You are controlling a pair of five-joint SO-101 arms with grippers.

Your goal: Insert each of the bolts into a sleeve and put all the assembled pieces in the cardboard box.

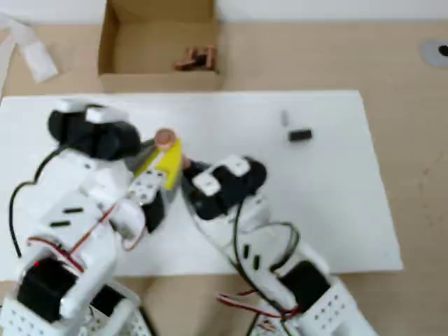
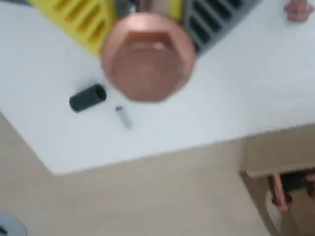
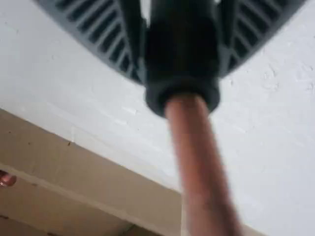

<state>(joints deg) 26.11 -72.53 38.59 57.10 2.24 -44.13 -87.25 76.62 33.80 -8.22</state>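
Note:
My left gripper [image 1: 162,148], with one yellow finger [image 1: 166,162], is shut on a copper bolt [image 1: 164,138]. The bolt's hex head [image 2: 147,56] faces the left wrist camera. Right beside it, my right gripper [image 1: 187,169] is shut on a black sleeve [image 3: 182,73]. The bolt's copper shaft [image 3: 202,162] sticks out of that sleeve's end. Both grippers meet above the white sheet, left of its middle. A second black sleeve [image 1: 299,135] lies loose on the sheet at the right. The cardboard box [image 1: 161,78] stands behind the sheet with assembled copper pieces [image 1: 196,58] inside.
A white sheet [image 1: 336,210] covers the table's middle. A small grey pin [image 1: 285,117] lies just behind the loose sleeve [image 2: 87,97]. Crumpled white paper [image 1: 35,59] sits at the far left. A grey disc [image 1: 434,52] is at the far right edge.

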